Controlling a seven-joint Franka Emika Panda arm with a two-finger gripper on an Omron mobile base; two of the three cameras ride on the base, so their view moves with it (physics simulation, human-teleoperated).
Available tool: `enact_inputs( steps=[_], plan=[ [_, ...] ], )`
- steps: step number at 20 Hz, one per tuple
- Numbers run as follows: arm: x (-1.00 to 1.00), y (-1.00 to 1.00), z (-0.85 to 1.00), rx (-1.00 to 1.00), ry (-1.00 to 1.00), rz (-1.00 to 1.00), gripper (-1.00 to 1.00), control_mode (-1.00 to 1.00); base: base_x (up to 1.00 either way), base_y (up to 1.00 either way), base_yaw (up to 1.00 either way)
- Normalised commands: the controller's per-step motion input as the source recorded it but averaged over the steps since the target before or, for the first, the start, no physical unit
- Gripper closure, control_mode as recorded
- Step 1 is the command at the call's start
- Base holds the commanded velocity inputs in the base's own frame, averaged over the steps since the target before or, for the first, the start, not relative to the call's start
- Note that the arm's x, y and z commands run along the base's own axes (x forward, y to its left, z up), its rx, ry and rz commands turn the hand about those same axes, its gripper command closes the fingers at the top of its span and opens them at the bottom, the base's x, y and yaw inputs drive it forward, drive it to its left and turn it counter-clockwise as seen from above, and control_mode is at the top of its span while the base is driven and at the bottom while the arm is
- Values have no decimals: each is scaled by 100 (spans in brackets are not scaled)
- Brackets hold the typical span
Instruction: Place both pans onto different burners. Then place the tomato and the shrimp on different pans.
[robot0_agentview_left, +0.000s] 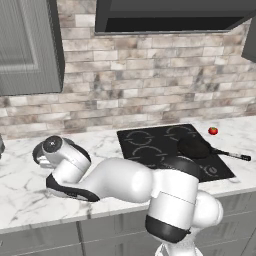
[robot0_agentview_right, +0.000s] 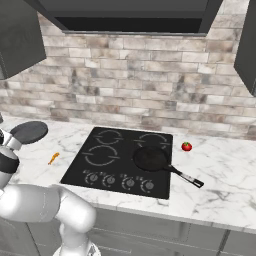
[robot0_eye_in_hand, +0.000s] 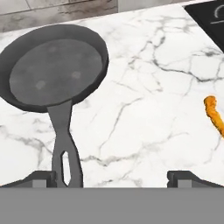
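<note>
Nearest the hand camera, the gripper (robot0_eye_in_hand: 117, 178) hangs over the marble counter (robot0_eye_in_hand: 144, 109) with its two fingertips spread wide and nothing gripped between them. At its left fingertip (robot0_eye_in_hand: 41, 178) lies the loop-ended handle of the grey skillet (robot0_eye_in_hand: 54, 70), whose round bowl sits toward eleven o'clock in the hand view, empty. Bare veined marble stretches across the middle. At three o'clock rests the orange shrimp (robot0_eye_in_hand: 213, 114), apart from the skillet, and at one o'clock a corner of the black cooktop (robot0_eye_in_hand: 209, 17) cuts in.

From the right base view, the skillet (robot0_agentview_right: 28, 132) sits at nine o'clock on the counter, partly behind the arm, with the shrimp (robot0_agentview_right: 53, 158) between it and the cooktop (robot0_agentview_right: 120, 162). On the cooktop's front right burner stands the black pan (robot0_agentview_right: 151, 159), its long thin handle pointing toward four o'clock past the cooktop's edge. Just beyond, at about two o'clock from that pan, the tomato (robot0_agentview_right: 186, 146) rests on the marble beside the cooktop. Brick wall runs behind everything, under a dark hood.
</note>
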Motion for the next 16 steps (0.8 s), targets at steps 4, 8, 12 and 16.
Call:
enact_inputs(
  steps=[4, 8, 12, 16],
  plan=[
    [19, 15, -11, 0, 0, -4, -100, -100, 0, 0, 0],
    [22, 8, -15, 0, 0, 0, -100, -100, 0, 0, 0],
    [26, 5, -15, 0, 1, 0, -100, -100, 0, 0, 0],
    [23, 4, -19, 0, 1, 1, -100, -100, 0, 0, 0]
  ],
)
